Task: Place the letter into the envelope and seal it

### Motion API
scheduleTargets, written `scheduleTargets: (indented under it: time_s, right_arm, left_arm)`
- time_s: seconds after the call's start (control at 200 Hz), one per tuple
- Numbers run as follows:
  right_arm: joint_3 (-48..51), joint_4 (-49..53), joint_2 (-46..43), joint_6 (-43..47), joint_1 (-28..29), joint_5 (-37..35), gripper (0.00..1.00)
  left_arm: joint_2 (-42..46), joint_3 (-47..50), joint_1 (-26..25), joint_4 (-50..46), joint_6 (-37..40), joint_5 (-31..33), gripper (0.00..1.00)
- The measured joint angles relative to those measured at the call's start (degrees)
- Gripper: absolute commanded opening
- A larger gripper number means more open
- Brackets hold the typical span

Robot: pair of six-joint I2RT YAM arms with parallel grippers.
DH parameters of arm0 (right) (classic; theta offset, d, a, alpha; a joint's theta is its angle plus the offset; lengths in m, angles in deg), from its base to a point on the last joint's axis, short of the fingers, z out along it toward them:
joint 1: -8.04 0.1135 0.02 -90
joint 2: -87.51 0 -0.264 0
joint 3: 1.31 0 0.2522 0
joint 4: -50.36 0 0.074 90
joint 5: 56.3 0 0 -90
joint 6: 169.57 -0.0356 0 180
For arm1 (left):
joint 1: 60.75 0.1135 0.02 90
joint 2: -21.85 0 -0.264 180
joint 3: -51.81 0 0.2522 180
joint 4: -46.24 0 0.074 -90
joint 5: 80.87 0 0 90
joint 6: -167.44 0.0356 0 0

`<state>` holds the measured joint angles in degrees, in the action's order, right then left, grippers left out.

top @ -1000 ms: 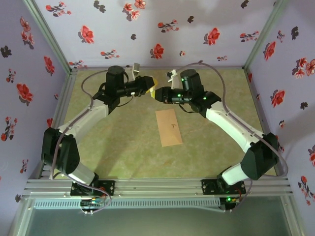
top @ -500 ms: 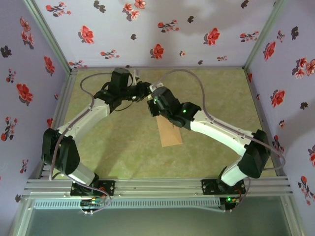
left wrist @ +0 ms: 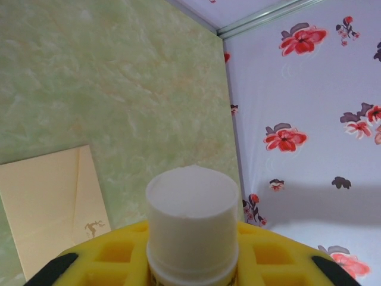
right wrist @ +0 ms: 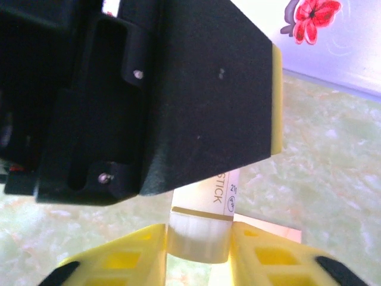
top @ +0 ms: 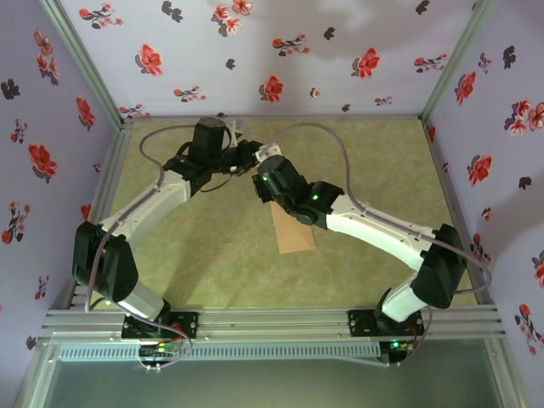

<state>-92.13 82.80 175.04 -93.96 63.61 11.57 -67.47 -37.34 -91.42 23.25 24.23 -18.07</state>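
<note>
**Right gripper opens at the glue stick**

It now straddles the stick's capped end; whether it grips, I cannot tell. The left gripper is clenched on the stick. The envelope lies flat on the table, partly under the right arm.

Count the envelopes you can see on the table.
1. The tan envelope lies flat near the middle of the green table, its far end covered by the right arm. Another could be hidden under the arms.
</note>
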Motion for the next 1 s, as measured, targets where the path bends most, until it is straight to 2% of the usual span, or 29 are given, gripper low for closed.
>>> scheduleTargets:
  time_s: [0.05, 0.185, 0.255, 0.43, 0.575, 0.68, 0.85, 1.0]
  right_arm:
    - [-0.02, 0.07, -0.48, -0.50, -0.52, 1.73, 0.50]
    - [-1.16, 1.75, -2.60, -4.50, -3.98, 10.38, 0.61]
    - [-1.77, 2.56, -4.02, -7.32, -7.02, 17.16, 0.66]
    - [1.22, 1.09, -9.60, -15.58, -17.20, 37.53, 0.69]
    - [7.63, -4.76, -13.22, -22.32, -24.61, 52.35, 0.69]
    - [10.69, -8.90, -12.66, -25.75, -26.27, 59.60, 0.64]
    - [13.60, -17.09, -10.21, -31.39, -26.34, 67.45, 0.58]
    - [13.62, -23.74, -7.96, -35.04, -26.34, 70.73, 0.56]
  left_arm:
    - [0.00, 0.00, 0.00, 1.07, -0.17, -0.70, 0.00]
    - [0.09, 1.31, 0.15, 7.10, -1.77, -5.27, 0.00]
    - [0.09, 2.71, 0.76, 10.95, -3.43, -8.44, 0.00]
    - [0.09, 5.11, 3.34, 18.56, -6.45, -14.40, 0.00]
    - [0.15, 5.99, 5.14, 24.33, -8.39, -17.92, 0.00]
    - [0.15, 7.06, 5.31, 29.29, -10.93, -19.69, 0.00]
    - [0.15, 8.31, 5.31, 34.86, -14.08, -21.22, 0.00]
    - [0.15, 9.11, 5.31, 37.13, -15.50, -21.53, 0.00]
